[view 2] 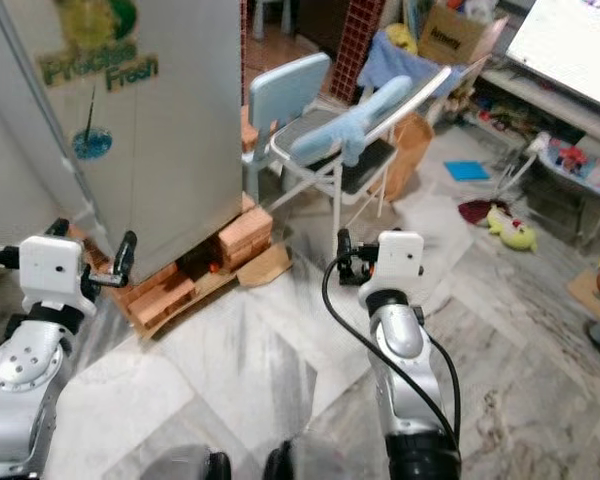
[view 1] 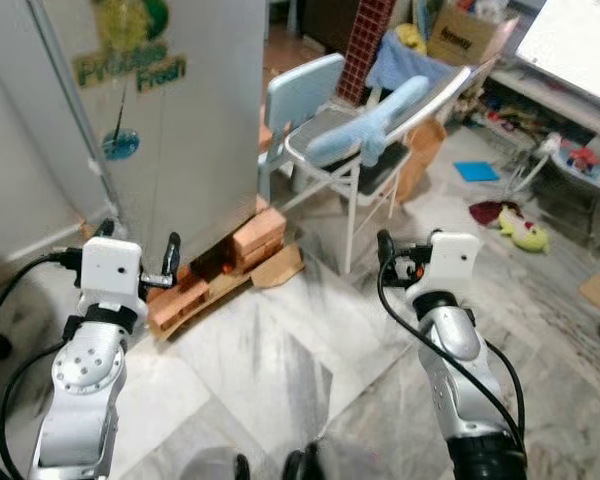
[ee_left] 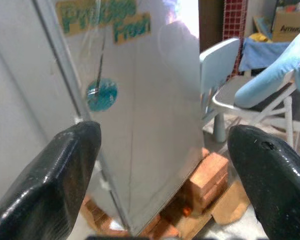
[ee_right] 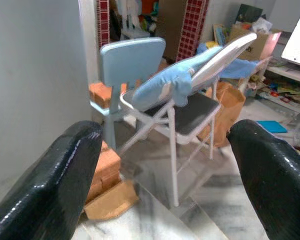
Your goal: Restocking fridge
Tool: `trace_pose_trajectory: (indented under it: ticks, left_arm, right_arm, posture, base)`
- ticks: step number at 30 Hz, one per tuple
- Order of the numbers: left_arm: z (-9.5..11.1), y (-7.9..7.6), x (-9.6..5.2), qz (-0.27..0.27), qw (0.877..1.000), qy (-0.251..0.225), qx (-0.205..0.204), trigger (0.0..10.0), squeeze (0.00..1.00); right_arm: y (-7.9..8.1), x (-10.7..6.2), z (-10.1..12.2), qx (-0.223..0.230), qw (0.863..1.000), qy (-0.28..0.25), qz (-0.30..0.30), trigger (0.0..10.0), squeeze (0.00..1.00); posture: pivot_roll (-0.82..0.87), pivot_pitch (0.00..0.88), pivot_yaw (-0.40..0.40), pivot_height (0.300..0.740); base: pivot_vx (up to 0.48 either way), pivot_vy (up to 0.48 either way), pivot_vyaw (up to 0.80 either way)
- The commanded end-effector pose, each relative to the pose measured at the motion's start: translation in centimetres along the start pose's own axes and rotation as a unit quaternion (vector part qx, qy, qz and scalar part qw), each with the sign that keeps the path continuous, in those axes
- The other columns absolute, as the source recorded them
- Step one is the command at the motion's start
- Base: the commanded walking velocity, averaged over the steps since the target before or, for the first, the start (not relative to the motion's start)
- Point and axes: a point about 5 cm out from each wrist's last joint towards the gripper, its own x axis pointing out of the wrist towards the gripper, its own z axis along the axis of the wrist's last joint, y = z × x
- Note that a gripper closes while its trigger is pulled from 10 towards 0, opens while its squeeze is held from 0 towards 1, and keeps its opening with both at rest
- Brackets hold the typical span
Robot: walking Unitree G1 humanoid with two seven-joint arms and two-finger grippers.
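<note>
- Left tool (view 1: 170, 262): fingers (ee_left: 50, 180) spread wide, nothing between them, raised at waist height and aimed at the closed fridge (view 1: 160, 130).
- Right tool (view 1: 384, 258): also spread and empty, held forward over the marble floor (view 1: 280, 340), pointing toward the folding chair (view 1: 370, 150) rather than the fridge.
- Fridge: just ahead of the left tool and to the robot's left, door shut, green lettering and a blue round sticker (view 1: 120, 143) on the front, body raised on bricks (view 1: 255, 235) and a scrap of cardboard (view 1: 278, 268).
- Likely step in hand: closing in on the fridge to open the door; no goods for restocking held in either tool.
- Best to turn left and square up to the door before reaching.
- Door seam visible in the left wrist view near the sticker; no handle to be made out there, so better to hunt for the edge or handle slowly, keeping the left tool spread until around it.
- Worth keeping feet clear of the bricks and cardboard at the base, and the right arm clear of the chair and the blue cushion (view 1: 365, 125) on it.
- Gentle pull advised: a fridge perched on bricks may rock.
</note>
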Motion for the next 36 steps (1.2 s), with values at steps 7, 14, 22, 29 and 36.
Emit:
trace_pose_trajectory:
  ticks: [7,14,22,29,36]
  left_arm:
    - [0.0,0.4,-0.1,-0.003,0.999,0.000,0.034,10.0,0.00]
    - [-0.1,0.1,-0.2,-0.027,0.998,-0.004,0.050,10.0,0.00]
    - [-0.3,0.1,0.2,-0.025,0.998,-0.005,0.058,10.0,0.00]
    - [-1.9,1.6,-1.3,0.029,0.999,0.037,0.026,10.0,0.00]
    - [-2.2,1.3,0.4,0.004,0.999,0.040,0.026,10.0,0.00]
  right_arm:
    - [0.8,1.5,1.7,-0.001,1.000,-0.023,0.010,10.0,0.00]
    - [1.5,1.4,2.0,0.001,1.000,-0.029,0.014,10.0,0.00]
    - [2.1,1.7,2.3,0.001,0.999,-0.040,0.018,10.0,0.00]
    - [0.4,1.1,1.3,-0.003,0.999,-0.029,-0.015,10.0,0.00]
    - [-1.1,1.0,1.2,0.002,0.997,-0.042,-0.067,10.0,0.00]
  posture:
    - [0.09,0.101,-0.109,0.740]
    - [0.09,0.110,-0.091,0.740]
    - [0.09,0.094,-0.076,0.740]
    - [0.10,0.083,-0.052,0.740]
    - [0.07,0.042,0.023,0.740]
  base:
    - [0.344,0.330,0.00]
    - [0.467,0.000,-0.59]
    - [0.401,0.000,-0.66]
    - [0.000,0.000,0.00]
    - [0.000,0.000,0.00]
